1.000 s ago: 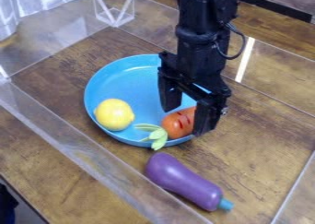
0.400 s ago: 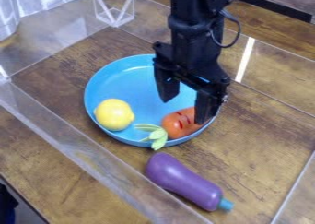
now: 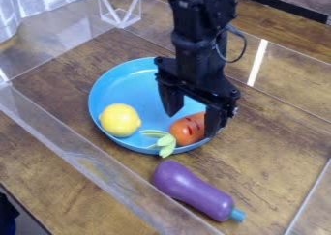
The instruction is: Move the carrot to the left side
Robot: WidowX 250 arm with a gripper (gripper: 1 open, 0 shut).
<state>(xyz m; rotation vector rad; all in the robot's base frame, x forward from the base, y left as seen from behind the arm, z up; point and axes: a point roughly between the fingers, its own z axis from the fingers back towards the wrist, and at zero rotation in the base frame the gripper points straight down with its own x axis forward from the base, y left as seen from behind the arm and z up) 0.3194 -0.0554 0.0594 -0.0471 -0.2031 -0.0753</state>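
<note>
Dark wood grain runs under your table (image 3: 278, 132), fenced by clear plastic walls. Your gripper (image 3: 195, 111) hangs spread wide, holding nothing, its black fingers (image 3: 169, 96) straddling the space just above the carrot (image 3: 188, 129). You'll find the carrot in the glossy blue bowl (image 3: 123, 84), at its near right rim, the long axis lying roughly sideways with the green leaves pointing left. A round yellow lemon (image 3: 120, 119) sits beside it; a smooth purple eggplant (image 3: 192, 190) lies outside.
</note>
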